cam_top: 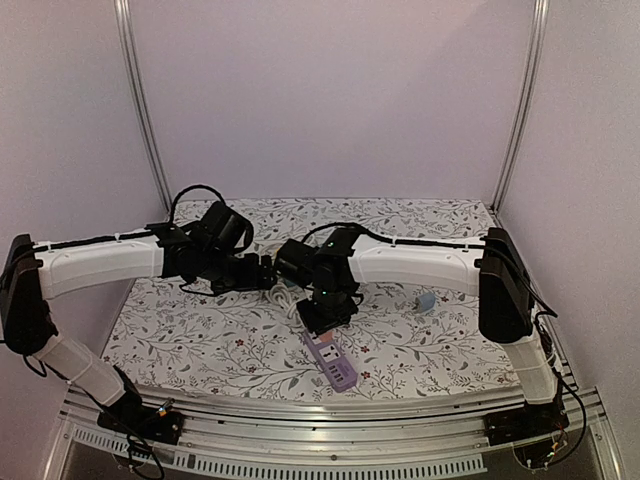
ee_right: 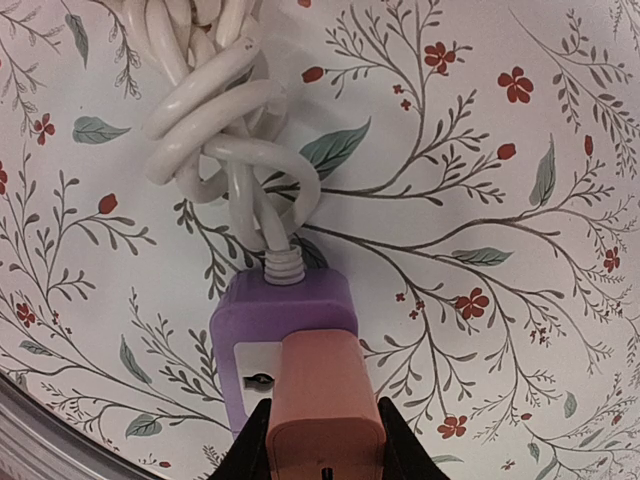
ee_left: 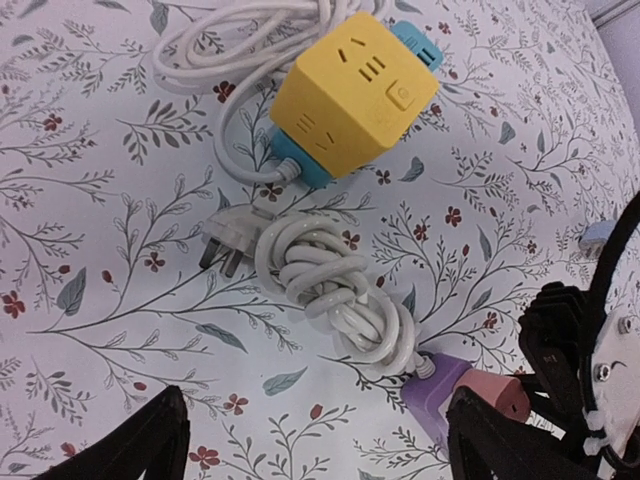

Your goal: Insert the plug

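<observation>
L gripper [ee_left: 315, 430]: jaws wide apart, nothing btwn them. It hovers over the cloth [ee_left: 90, 300] w/ the coiled white cord [ee_left: 335, 290] just ahead and the yellow cube socket [ee_left: 350, 90] beyond. A white 3-pin plug [ee_left: 225, 238] lies loose and flat beside the coil.

Mid-table: purple strip [ee_right: 285, 305], long axis running from its cord end toward the near table edge.

R gripper [ee_right: 325, 435] is clenched on the pink plug [ee_right: 322, 385], which sits directly over the strip's top face, close to the cord end. So the R gripper is nearer by far. My read: the move is a straight push down, square to the strip face. Can't tell if the pins are seated yet, since the plug body hides the contact.
</observation>
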You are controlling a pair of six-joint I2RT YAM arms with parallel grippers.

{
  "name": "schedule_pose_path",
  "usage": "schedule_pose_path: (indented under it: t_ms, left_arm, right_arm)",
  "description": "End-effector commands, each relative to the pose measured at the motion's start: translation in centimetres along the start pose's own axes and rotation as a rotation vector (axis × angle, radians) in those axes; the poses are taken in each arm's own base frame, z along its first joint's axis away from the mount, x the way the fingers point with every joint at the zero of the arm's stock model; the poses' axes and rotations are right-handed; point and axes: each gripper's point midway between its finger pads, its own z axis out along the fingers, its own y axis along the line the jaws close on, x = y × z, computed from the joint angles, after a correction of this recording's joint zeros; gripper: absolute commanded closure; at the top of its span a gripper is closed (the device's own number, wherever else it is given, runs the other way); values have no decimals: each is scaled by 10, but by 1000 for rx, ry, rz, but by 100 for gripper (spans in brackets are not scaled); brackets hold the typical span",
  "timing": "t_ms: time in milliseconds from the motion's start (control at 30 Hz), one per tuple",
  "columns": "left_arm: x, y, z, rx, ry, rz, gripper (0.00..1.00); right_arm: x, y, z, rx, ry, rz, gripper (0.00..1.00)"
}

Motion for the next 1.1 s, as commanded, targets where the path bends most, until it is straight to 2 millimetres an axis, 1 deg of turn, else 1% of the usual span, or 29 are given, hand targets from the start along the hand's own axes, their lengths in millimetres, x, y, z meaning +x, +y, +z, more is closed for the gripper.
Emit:
schedule_pose_path:
  t_ms: [0, 67, 133, 167, 333, 400, 433, 533, 667, 767, 833, 933, 1000, 1033, 1067]
  left_arm:
    - [-1, 11, -3, -31, -10, 12, 6]
    - [-3, 12, -5, -34, -19, 16, 4]
    - [-6, 11, -7, -34, -32, 17, 1]
    - [-8, 12, -8, -33, -38, 17, 1]
    - [-19, 11, -20, -26, -79, 31, 1]
    - [-24, 12, -26, -27, -101, 37, 0]
    - [-26, 12, -29, -26, -113, 41, 0]
    - [-36, 12, -42, -19, -153, 64, 0]
    - [-50, 18, -60, -56, -212, 86, 0]
    - [-59, 12, -74, -34, -250, 126, 1]
    - [-67, 13, -82, -39, -289, 125, 1]
    - [-75, 24, -89, -76, -340, 62, 1]
    - [-78, 16, -89, -16, -346, 73, 0]
    - [-79, 8, -89, 25, -351, 86, 1]
    - [-81, 0, -90, 64, -358, 109, 0]
  right_arm:
    - [42, -21, 55, 115, 163, -20, 100]
    - [38, -21, 50, 115, 153, -15, 99]
    - [32, -18, 44, 107, 135, -12, 95]
    - [27, -15, 38, 92, 121, -13, 93]
    - [2, -1, 9, 33, 46, -18, 74]
    - [-7, 4, -2, 8, 17, -19, 64]
    - [-11, 6, -7, -4, 2, -18, 61]
    - [-24, 12, -26, -34, -51, -15, 57]
    - [-42, 13, -53, -62, -117, -3, 53]
    - [-51, 13, -70, -82, -154, 21, 49]
    - [-57, 8, -84, -91, -184, 54, 47]
    - [-65, -8, -101, -90, -217, 111, 43]
    - [-70, -22, -109, -88, -232, 156, 42]
    - [-73, -31, -116, -88, -245, 182, 41]
    - [-74, -40, -118, -80, -248, 207, 40]
